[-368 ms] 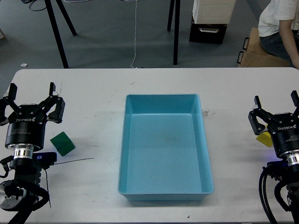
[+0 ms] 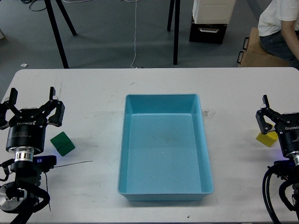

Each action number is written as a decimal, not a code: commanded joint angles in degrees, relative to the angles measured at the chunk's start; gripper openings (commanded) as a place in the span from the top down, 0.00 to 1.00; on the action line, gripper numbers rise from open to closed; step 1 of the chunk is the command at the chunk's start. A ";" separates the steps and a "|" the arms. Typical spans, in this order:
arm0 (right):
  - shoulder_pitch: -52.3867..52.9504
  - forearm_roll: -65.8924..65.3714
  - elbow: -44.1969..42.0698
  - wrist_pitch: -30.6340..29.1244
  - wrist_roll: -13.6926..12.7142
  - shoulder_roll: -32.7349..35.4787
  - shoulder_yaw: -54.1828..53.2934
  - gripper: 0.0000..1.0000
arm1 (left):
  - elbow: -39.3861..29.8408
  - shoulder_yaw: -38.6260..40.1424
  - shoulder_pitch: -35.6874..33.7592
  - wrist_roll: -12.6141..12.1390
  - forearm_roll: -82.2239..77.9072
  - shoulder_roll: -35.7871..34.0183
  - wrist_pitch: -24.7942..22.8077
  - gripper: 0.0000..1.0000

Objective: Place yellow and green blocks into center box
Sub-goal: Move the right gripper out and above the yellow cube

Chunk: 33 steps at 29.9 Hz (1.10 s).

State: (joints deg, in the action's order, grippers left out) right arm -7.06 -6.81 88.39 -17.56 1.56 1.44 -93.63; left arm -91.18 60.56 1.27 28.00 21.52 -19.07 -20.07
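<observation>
our left gripper (image 2: 32, 102) spreads wide, far of the green block (image 2: 62, 143). our right gripper (image 2: 280, 108) gapes beside the yellow block (image 2: 266, 138). the blue box (image 2: 163, 189) sits empty between, nothing blocking.

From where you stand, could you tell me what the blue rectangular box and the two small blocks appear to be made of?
The blue rectangular box looks like moulded plastic: smooth, slightly glossy walls with rounded corners. The green block and yellow block look matte and solid, perhaps foam or painted wood.

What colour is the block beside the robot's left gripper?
Green block, seen clearly in the head view.
</observation>
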 commanded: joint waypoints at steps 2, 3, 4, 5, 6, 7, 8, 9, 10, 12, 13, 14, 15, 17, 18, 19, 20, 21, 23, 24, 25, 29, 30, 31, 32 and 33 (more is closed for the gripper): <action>8.53 -32.23 -0.15 0.77 1.87 8.65 -0.06 0.02 | 0.21 0.00 -0.04 0.00 0.01 0.00 -0.06 0.00; 10.99 -38.57 -0.58 1.47 2.05 10.58 0.28 0.02 | 0.21 0.00 -0.04 0.00 0.01 0.00 -0.06 0.00; 12.93 -42.29 -1.28 2.09 2.13 12.43 0.98 0.02 | 0.21 0.00 -0.13 0.00 0.01 0.00 -0.06 0.00; 14.95 -44.76 -1.90 2.96 2.13 14.62 2.47 0.02 | 0.21 0.09 -0.13 0.00 0.01 0.00 -0.06 0.00; 17.05 -46.09 -2.43 4.28 2.22 17.08 5.01 0.03 | 0.21 0.09 -0.13 0.00 0.01 0.00 -0.06 0.00; 19.34 -47.06 -2.95 6.46 2.22 19.54 7.99 0.04 | 0.21 0.09 -0.22 0.00 0.01 0.00 -0.06 0.00; 21.62 -47.76 -3.83 8.49 2.31 21.74 10.37 0.04 | 0.21 0.09 -0.22 0.00 0.01 0.08 -0.06 0.00; 24.43 -49.25 -5.23 9.90 2.57 24.28 13.09 0.04 | 0.21 0.09 -0.22 0.00 0.01 0.00 -0.06 0.00; 26.89 -51.09 -6.64 10.44 3.53 26.48 15.64 0.04 | 0.21 0.09 -0.22 0.00 0.01 0.08 -0.06 0.00; 31.56 -56.97 -10.32 10.53 9.39 30.27 21.18 0.04 | 0.21 0.09 -0.22 0.00 0.01 0.00 -0.14 0.00; 33.32 -59.96 -11.65 10.53 13.52 31.68 23.82 0.04 | 0.21 0.09 -0.22 0.00 0.01 0.00 -0.14 0.00; 34.90 -63.12 -12.88 10.53 18.00 33.00 26.45 0.04 | 0.21 0.09 -0.22 0.00 0.01 0.00 -0.06 0.00; 36.57 -67.24 -14.02 10.53 23.00 34.49 29.70 0.04 | 0.21 0.09 -0.22 0.00 0.01 0.00 -0.14 0.00; 39.91 -76.03 -15.61 10.62 26.44 37.48 36.38 0.04 | 0.21 0.09 -0.22 0.00 0.01 0.00 -0.14 0.00; 41.84 -79.47 -16.31 10.53 26.44 39.15 39.80 0.04 | 0.21 0.09 -0.22 0.00 0.01 0.00 -0.14 0.00; 43.43 -82.63 -16.67 10.53 26.44 40.90 42.71 0.04 | 0.21 0.09 -0.22 0.00 0.01 0.00 -0.14 0.00; 44.84 -85.01 -16.93 10.53 26.44 43.10 45.26 0.04 | 0.21 0.09 -0.22 0.00 0.01 0.00 -0.14 0.00; 46.07 -87.73 -16.93 10.44 26.44 45.99 48.25 0.04 | 0.21 0.09 -0.22 0.00 0.01 0.00 -0.14 0.00; 48.00 -92.57 -16.58 10.35 26.44 52.05 53.79 0.04 | 0.21 0.09 -0.30 0.00 0.01 0.00 -0.06 0.00; 48.62 -94.77 -16.58 10.09 26.44 55.04 56.51 0.04 | 0.21 0.09 -0.31 0.00 0.01 0.00 -0.06 0.00; 49.76 -96.62 -16.50 10.00 26.44 57.33 58.89 0.04 | 0.21 0.09 -0.39 0.00 0.01 0.00 -0.06 0.00; 54.07 -99.97 -16.58 9.74 26.44 61.66 68.64 0.08 | 0.21 0.09 -0.48 0.00 0.01 0.08 -0.06 0.00; 54.60 -100.94 -16.50 9.74 26.44 62.18 70.76 0.08 | 0.21 0.09 -0.48 0.00 0.01 0.08 -0.06 0.00; 55.04 -102.34 -16.58 9.74 26.44 62.80 72.95 0.09 | 0.30 0.09 -0.48 0.00 0.01 0.08 -0.06 0.00; 55.31 -103.92 -16.76 9.74 26.44 63.33 74.63 0.10 | 0.30 0.09 -0.48 0.00 0.01 0.08 -0.06 0.00; 55.40 -106.02 -16.85 9.74 26.44 63.68 76.56 0.11 | 0.30 0.09 -0.48 0.00 0.01 0.08 -0.06 0.00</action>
State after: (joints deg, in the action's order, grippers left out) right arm 47.46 -108.37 71.88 -7.82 28.02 63.64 -22.57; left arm -90.95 60.65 0.80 28.00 21.53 -19.01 -20.13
